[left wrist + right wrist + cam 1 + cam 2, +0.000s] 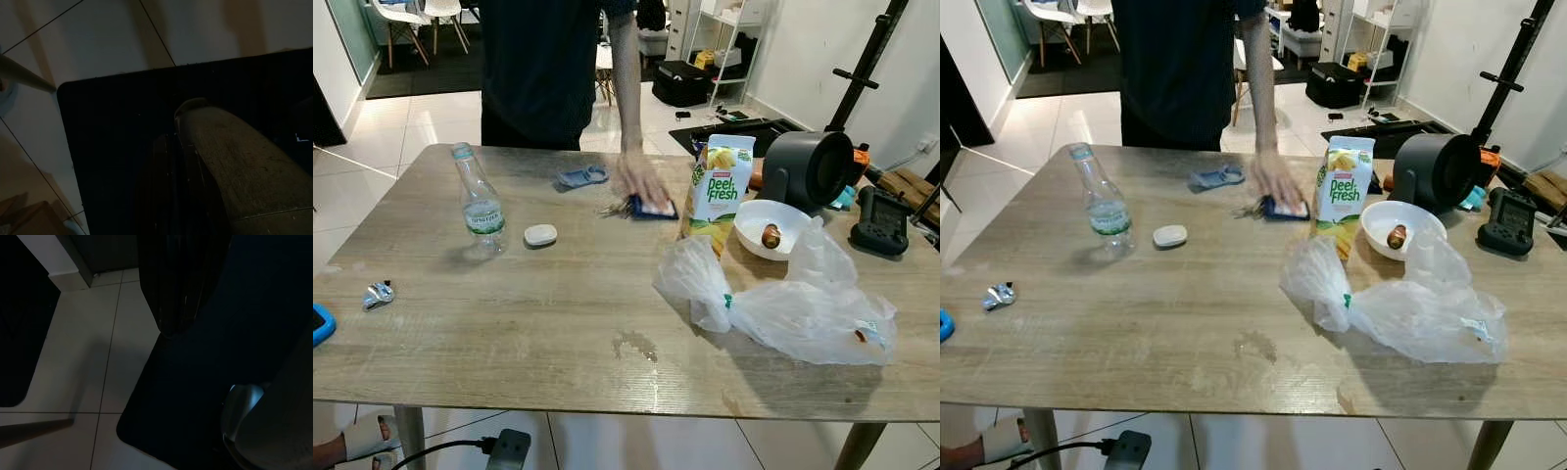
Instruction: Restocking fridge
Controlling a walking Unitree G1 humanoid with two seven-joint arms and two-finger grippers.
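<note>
- Hanging idle under the wooden table, both arms faced dim floor tiles; whether either claw was wide or narrow, I cannot tell.
- Peel Fresh juice carton stood upright beside the white bowl, a person's hand pressing nearby.

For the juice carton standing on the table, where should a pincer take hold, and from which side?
Probably the juice carton at mid-body, across its flat side panels, coming from the robot's near side. It stands upright; the white bowl sits close on its right, the plastic bag lies in front, and a person's hand is on its left.
</note>
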